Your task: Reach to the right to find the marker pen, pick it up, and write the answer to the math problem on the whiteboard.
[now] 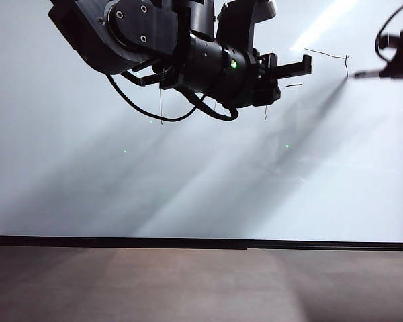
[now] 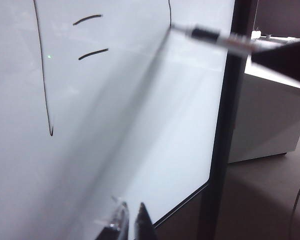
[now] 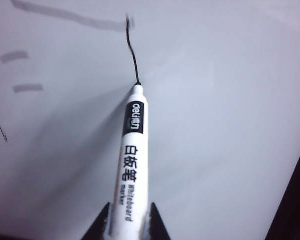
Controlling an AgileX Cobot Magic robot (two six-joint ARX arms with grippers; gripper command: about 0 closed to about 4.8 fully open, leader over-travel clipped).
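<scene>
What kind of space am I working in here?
Probably an indoor lab or test room. A large whiteboard with handwritten strokes fills the view, the right gripper holds a marker pen to it, and a pale cabinet-like block stands beside the board.

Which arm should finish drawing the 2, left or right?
Right. The right gripper is shut on the marker pen, its tip on the whiteboard at the end of the half-drawn answer. The left gripper holds nothing and is up in front of the board.
</scene>
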